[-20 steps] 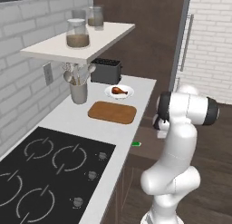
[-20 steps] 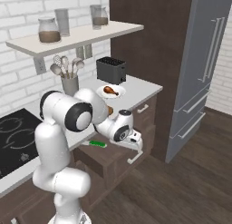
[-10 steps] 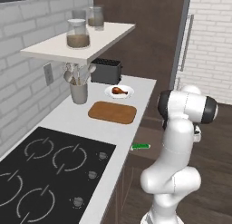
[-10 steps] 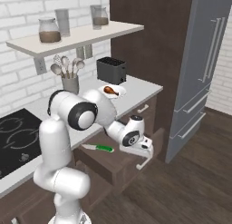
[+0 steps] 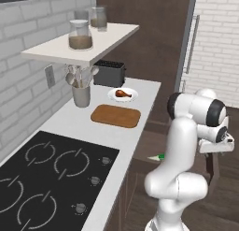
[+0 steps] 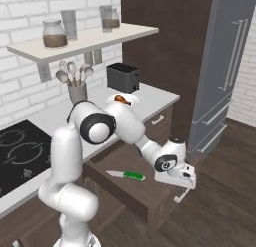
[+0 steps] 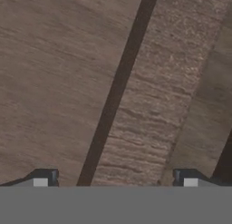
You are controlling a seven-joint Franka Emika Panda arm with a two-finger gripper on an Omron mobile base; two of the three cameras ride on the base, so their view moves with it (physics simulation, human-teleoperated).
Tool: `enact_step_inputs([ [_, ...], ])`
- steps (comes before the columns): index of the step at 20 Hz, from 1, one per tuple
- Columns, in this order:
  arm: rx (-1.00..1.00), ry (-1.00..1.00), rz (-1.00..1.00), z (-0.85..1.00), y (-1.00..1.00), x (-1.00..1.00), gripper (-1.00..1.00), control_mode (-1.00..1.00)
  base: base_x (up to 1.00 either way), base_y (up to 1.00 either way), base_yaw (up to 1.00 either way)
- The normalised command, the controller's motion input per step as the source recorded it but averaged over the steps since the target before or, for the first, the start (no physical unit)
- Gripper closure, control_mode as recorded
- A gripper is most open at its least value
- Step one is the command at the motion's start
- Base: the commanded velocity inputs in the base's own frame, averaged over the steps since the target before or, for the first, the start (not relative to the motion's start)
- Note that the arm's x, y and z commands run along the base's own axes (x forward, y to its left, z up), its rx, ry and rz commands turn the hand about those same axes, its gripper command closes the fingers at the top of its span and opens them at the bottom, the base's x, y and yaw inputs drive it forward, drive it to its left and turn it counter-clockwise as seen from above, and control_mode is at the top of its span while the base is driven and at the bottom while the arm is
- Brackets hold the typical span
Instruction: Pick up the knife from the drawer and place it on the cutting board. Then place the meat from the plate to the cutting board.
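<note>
In the open drawer [image 6: 150, 193] lies the knife [image 6: 126, 175]; fingers [image 7: 41, 178] seemingly spread, empty.

My gripper [image 6: 184, 187] hangs spread at the front of the pulled-out drawer [image 6: 131, 191]. Open air lies above the knife [image 6: 126, 175] at my nine o'clock; my own forearm [image 6: 150, 150] crosses at eleven. The fridge [image 6: 227, 76] stands well clear at one o'clock.
</note>
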Motion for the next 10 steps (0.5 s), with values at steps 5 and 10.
enact_step_inputs([
  [5, 0.07, 0.04, -0.01, 0.21, -0.82, -0.27, -1.00, -1.00, 0.00, 0.00, 0.00],
  [10, 0.17, -0.02, -0.01, 0.96, -0.04, -0.08, -1.00, -1.00, 0.00, 0.00, 0.00],
])
